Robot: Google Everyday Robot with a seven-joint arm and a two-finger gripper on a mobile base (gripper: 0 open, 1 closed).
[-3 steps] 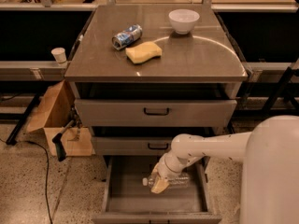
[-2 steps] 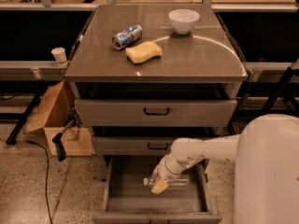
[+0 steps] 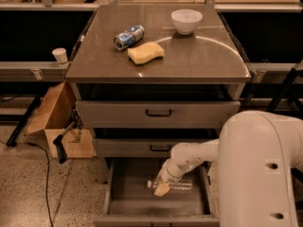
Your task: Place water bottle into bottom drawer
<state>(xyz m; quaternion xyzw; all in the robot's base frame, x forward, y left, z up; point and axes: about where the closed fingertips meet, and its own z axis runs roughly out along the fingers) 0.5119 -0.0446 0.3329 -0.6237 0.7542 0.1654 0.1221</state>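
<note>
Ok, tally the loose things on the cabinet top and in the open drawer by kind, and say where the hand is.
can: 1
sponge: 1
bowl: 1
water bottle: 1
Total: 4
The hand is down in the bottom drawer, at the water bottle.

Cabinet top (image 3: pixel 199 63) smooth, semi-gloss, showing glare; bottom drawer (image 3: pixel 135 203) matt grey metal; water bottle (image 3: pixel 183 186) clear crinkled plastic; gripper (image 3: pixel 162 188) at lower centre of frame, matt tan, on glossy white plastic arm (image 3: pixel 260 164); can (image 3: pixel 129 37) crushed shiny metal; sponge (image 3: pixel 146 53) matt yellow; bowl (image 3: pixel 186 21) glossy white; box (image 3: pixel 54 110) plain cardboard; floor (image 3: pixel 28 193) speckled.
</note>
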